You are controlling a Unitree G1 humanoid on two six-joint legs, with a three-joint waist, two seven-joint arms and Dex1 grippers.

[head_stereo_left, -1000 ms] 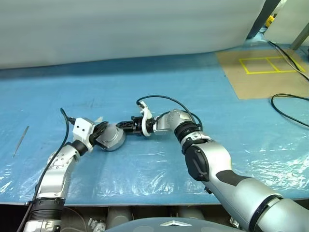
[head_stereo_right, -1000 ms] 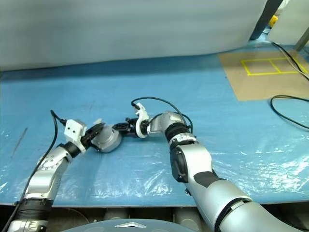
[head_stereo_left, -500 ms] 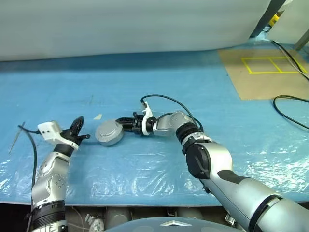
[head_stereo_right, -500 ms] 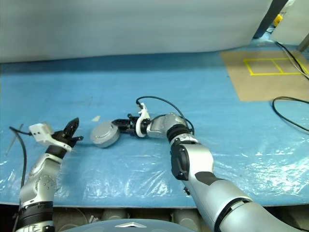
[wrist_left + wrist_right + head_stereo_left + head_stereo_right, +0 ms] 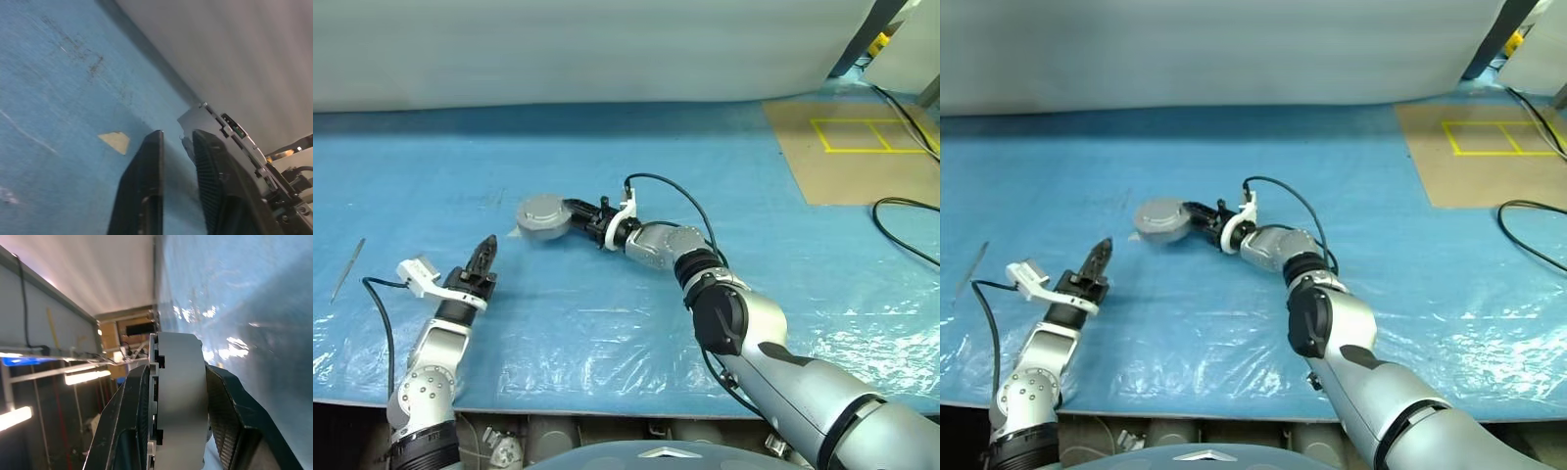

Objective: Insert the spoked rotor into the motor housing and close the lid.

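Right wrist view: right gripper [image 5: 178, 431] fingers clamp the round silver metal motor housing [image 5: 178, 396] by its flat faces, raised above the blue plastic-covered table [image 5: 607, 323]. No legible markings. Left gripper [image 5: 487, 253], fingers slightly apart and empty, sits well apart.

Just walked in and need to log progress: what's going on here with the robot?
The right gripper is clamped on the round silver motor housing, holding it by its faces above the blue plastic-covered table. The lid looks closed on it. The left gripper holds nothing, off to the robot's left of the housing, with its fingers a narrow gap apart. A small pale scrap lies on the table near the housing.
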